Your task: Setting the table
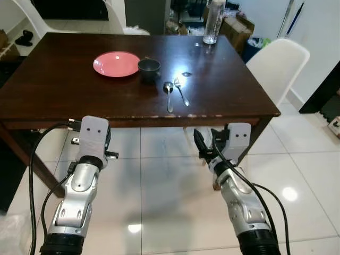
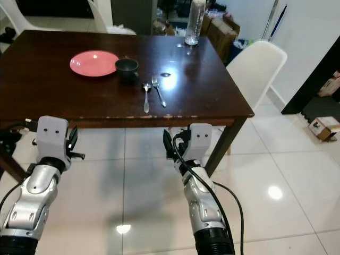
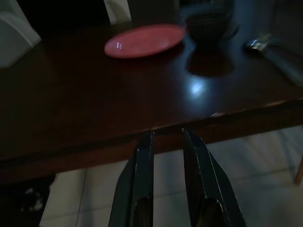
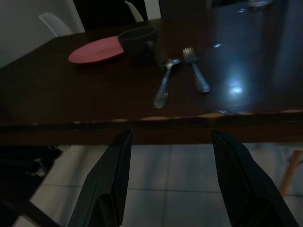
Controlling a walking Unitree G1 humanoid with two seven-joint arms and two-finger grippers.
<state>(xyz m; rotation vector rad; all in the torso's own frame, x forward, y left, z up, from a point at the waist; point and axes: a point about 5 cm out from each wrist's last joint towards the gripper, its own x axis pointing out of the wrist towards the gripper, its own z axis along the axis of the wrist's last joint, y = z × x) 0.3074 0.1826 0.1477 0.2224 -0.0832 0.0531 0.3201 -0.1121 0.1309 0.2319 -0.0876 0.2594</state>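
Tableware sits in the upper middle of the head views on the dark wooden table (image 1: 64,90): a pink plate (image 1: 116,64), a dark bowl (image 1: 149,66) touching its right rim, then a spoon (image 1: 168,94) and a fork (image 1: 181,90) lying side by side just right of the bowl. A clear bottle (image 1: 213,21) stands at the far edge. Low in the frame, below the near table edge, the left pincer (image 3: 168,156) has its fingers slightly parted and empty, while the right pincer (image 4: 170,175) is spread wide and empty. A white chair (image 1: 276,64) stands at right.
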